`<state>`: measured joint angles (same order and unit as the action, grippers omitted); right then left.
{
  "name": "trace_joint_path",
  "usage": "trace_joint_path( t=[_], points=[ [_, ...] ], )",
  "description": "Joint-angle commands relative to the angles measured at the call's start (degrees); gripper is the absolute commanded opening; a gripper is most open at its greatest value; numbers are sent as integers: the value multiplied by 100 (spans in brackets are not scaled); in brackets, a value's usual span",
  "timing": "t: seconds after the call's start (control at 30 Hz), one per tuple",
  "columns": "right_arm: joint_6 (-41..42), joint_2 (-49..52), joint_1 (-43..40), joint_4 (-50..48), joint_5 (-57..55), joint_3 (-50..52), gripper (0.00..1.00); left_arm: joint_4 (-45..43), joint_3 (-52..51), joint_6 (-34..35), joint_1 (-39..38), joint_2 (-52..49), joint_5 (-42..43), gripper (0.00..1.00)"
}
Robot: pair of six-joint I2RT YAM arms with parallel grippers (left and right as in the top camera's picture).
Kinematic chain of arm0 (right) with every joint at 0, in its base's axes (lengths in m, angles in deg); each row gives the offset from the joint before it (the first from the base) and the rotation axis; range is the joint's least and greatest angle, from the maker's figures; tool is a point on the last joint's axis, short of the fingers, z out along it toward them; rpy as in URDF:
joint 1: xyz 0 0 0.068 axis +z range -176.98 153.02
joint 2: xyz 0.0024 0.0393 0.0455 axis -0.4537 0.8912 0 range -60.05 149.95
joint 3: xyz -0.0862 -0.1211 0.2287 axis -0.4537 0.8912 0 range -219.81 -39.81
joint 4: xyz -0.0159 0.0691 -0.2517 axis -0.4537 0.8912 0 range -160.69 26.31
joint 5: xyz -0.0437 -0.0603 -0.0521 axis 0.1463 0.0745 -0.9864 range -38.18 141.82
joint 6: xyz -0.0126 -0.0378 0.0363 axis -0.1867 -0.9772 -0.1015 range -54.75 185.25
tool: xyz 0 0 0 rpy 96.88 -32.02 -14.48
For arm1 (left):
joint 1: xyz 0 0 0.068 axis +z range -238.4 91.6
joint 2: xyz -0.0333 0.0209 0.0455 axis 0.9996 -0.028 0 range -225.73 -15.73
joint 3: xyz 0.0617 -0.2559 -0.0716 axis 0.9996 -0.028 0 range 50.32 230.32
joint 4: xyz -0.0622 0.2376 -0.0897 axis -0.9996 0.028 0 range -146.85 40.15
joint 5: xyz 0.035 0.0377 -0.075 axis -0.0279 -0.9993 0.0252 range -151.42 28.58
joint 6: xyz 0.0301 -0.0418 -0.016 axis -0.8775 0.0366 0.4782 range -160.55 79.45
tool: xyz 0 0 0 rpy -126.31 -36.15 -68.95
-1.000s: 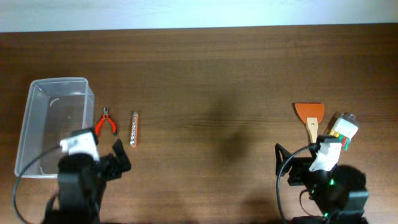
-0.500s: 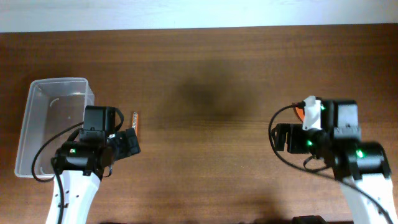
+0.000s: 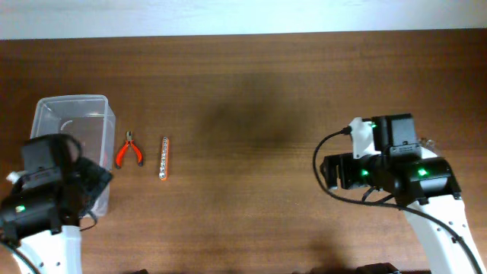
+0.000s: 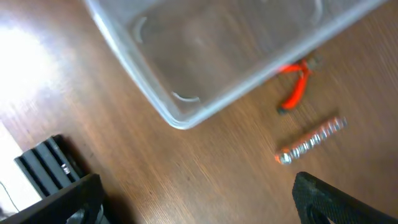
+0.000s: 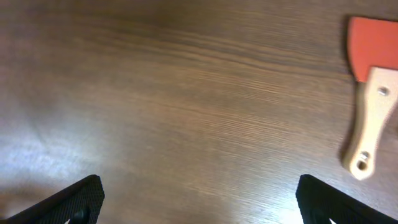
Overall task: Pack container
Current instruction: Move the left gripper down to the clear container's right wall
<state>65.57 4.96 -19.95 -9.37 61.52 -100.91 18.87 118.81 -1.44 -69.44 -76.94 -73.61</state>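
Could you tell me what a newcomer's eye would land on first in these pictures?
Probably the clear container at the left of the overhead view, seemingly empty, with the red-handled pliers and a slim metal strip lying just right of it. On the other side, the right wrist camera shows an orange-bladed scraper with a wooden handle, lying flat.

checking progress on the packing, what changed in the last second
The left claw swung left, off the pliers, to the near end of the container. The right claw moved forward, near the scraper. Both are open, nothing grasped. The container, pliers and studded bar stayed put.
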Motion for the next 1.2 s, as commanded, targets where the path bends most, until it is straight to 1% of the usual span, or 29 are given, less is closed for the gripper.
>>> trace_joint_path(
  t=[0.0,0.07,0.23,0.3,0.43,0.6,0.77,0.87,1.17],
  points=[
    [-98,76,330,-22,37,-160,99,-81,90,168,503,15,212,99],
    [-101,111,391,-22,13,-160,99,-142,87,354,748,15,203,99],
    [-101,162,393,-17,17,-160,99,-201,87,1069,1392,-111,131,99],
    [-101,175,393,-20,15,-160,99,-208,85,1123,1685,-380,140,99],
    [-162,175,393,-20,0,-160,99,-223,83,1121,1939,-1054,175,99],
    [-162,175,393,-22,-4,-160,98,-271,83,1121,1971,-1904,229,99],
    [-162,175,393,-20,-162,-160,99,-350,81,1119,1974,-2524,205,99],
    [-162,175,393,-20,-175,-160,99,-490,26,1117,1974,-2715,133,99],
    [-162,175,393,-17,-175,-160,99,-1502,-671,1097,2020,-2763,-20,99]
  ],
)
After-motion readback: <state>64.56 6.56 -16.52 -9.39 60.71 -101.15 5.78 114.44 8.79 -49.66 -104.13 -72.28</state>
